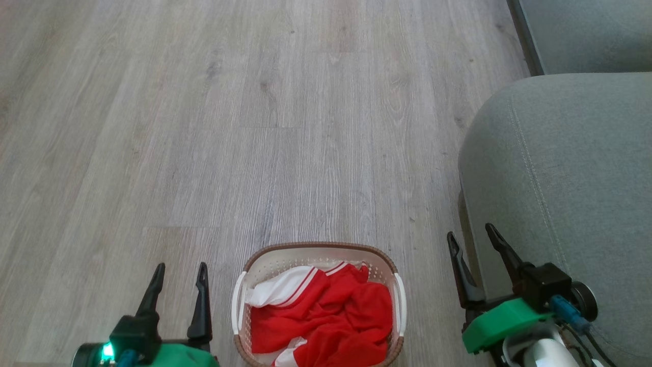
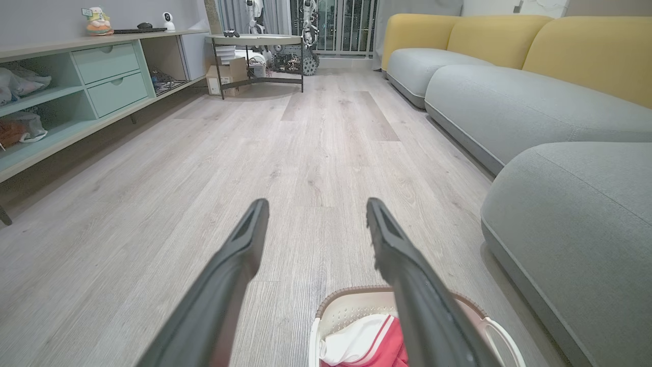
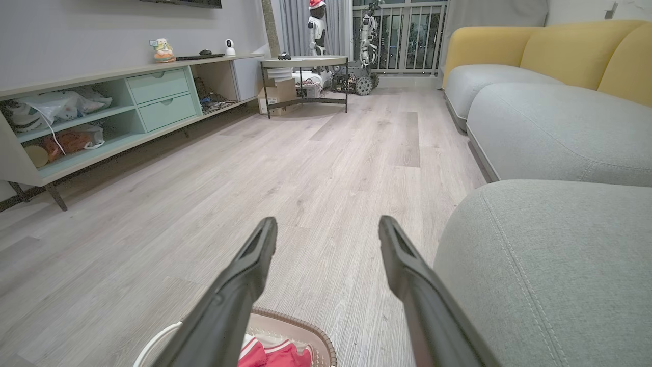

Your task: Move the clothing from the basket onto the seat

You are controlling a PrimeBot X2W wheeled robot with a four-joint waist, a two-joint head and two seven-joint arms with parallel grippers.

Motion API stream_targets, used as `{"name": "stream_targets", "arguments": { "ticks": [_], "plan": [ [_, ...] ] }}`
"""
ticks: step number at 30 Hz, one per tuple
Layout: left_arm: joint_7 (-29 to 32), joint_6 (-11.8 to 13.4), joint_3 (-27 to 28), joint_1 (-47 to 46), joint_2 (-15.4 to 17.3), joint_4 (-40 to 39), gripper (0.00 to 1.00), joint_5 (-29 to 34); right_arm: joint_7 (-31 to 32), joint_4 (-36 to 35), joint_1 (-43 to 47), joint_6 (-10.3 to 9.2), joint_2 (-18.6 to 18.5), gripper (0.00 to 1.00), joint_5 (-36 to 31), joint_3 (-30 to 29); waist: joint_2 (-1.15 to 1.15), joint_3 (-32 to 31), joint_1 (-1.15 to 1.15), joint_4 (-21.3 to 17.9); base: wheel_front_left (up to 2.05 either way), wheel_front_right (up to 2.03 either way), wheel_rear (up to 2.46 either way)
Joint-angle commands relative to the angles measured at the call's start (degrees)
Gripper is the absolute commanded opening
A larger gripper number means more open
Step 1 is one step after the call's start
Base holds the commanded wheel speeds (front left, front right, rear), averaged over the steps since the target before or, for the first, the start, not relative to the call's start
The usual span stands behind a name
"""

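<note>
We see wooden floor (image 1: 254, 127) under the basket (image 1: 321, 247), the grey-green seat (image 1: 575, 178) just right of the basket, and red-and-white clothing (image 1: 331, 311) heaped inside it. Our left claw (image 1: 182, 266), left of the basket, and right claw (image 1: 469, 229), to its right, both gape wide, holding nothing.
</note>
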Motion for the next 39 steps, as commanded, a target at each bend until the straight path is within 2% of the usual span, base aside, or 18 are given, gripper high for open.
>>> {"name": "stream_targets", "arguments": {
  "ticks": [1,13,20,29,34,39],
  "plan": [
    [-0.78,-0.14,2.32,-1.58,-0.11,-1.67,1.0,0.31,-0.77,-1.78,-3.01,-0.01,-0.57,1.0,-0.22,1.43,0.0,0.02,0.0,-0.01,0.0,0.0,0.0],
    [-0.78,-0.94,3.14,-1.8,-0.65,-1.43,1.0,0.97,-0.77,-1.75,-3.08,-0.01,-0.57,1.0,0.4,0.68,0.0,0.63,0.0,0.15,0.0,0.0,0.0],
    [-0.78,-1.03,2.65,-2.92,-0.85,-1.83,1.0,1.29,-0.77,-2.68,-3.92,-0.01,-0.57,1.0,0.0,-0.22,0.0,3.74,0.0,0.64,0.0,0.0,0.0],
    [-0.78,-2.76,-0.78,-11.37,-0.97,1.67,1.0,2.64,-0.77,-4.97,-9.72,-0.01,-0.57,1.0,-1.86,-4.22,0.0,15.34,0.0,0.31,0.0,0.0,0.0],
    [-0.78,-3.96,-4.25,-19.11,-1.01,8.03,1.0,3.4,-0.77,-7.67,-14.31,-0.01,-0.57,1.0,-2.96,-6.96,0.0,23.72,0.0,-0.78,0.0,0.0,0.0],
    [-0.78,-5.55,-9.37,-26.95,-1.02,17.62,1.0,2.89,-0.77,-10.91,-18.59,-0.01,-0.57,1.0,-3.82,-9.59,0.0,30.95,0.0,-1.95,0.0,0.0,0.0]
  ]
}}
